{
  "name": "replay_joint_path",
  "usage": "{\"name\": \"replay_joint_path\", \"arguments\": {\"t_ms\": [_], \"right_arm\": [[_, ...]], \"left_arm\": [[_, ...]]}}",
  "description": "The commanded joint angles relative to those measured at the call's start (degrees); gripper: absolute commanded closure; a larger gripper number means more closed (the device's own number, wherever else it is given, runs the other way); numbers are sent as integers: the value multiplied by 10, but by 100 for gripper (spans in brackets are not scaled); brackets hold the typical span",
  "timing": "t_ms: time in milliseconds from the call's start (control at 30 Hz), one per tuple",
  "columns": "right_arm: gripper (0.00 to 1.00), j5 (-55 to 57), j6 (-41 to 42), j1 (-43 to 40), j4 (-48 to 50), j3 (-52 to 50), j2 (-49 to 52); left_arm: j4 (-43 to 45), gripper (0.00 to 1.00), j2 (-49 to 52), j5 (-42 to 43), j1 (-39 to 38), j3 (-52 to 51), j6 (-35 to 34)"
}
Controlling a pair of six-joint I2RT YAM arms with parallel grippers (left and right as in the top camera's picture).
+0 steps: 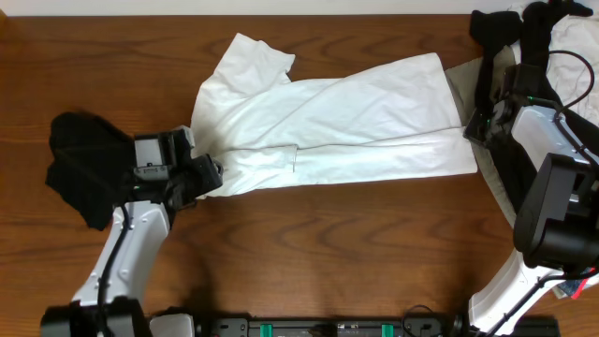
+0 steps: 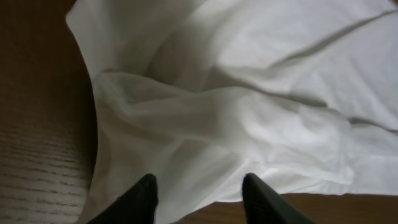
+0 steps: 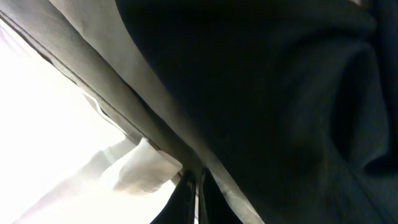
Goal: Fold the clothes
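Observation:
A large white T-shirt (image 1: 337, 126) lies folded lengthwise across the middle of the table. My left gripper (image 1: 201, 176) is at its lower left corner. In the left wrist view the jaws (image 2: 200, 186) are open, with the white T-shirt fabric (image 2: 236, 118) bunched between and ahead of them. My right gripper (image 1: 473, 129) is at the shirt's right edge. In the right wrist view its fingers (image 3: 196, 180) are pressed together on a thin fabric edge, with white cloth (image 3: 140, 168) just to their left and a beige cloth and then a dark garment (image 3: 280, 93) to the right of it.
A black garment (image 1: 80, 159) lies crumpled at the left, behind my left arm. A beige piece (image 1: 460, 80) shows under the shirt's right end. Black (image 1: 496, 33) and white (image 1: 576, 42) pieces are heaped at the back right corner.

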Motion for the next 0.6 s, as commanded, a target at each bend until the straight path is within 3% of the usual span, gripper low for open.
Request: {"name": "replay_joint_path", "arguments": {"t_ms": [0,200,467,567], "right_arm": [[97,7,3,2,-2,5,-15],[97,7,3,2,-9,5,-15],[98,15,-3,1,-31,5,-15],[97,16,-7,1,-33,5,-15]], "left_arm": [[-1,68,34,3,-8,9,11],[32,73,95,28,-38,9,11],[21,73,163,-147,-27,9,0],[6,73,178,-157,-17,9,-1]]}}
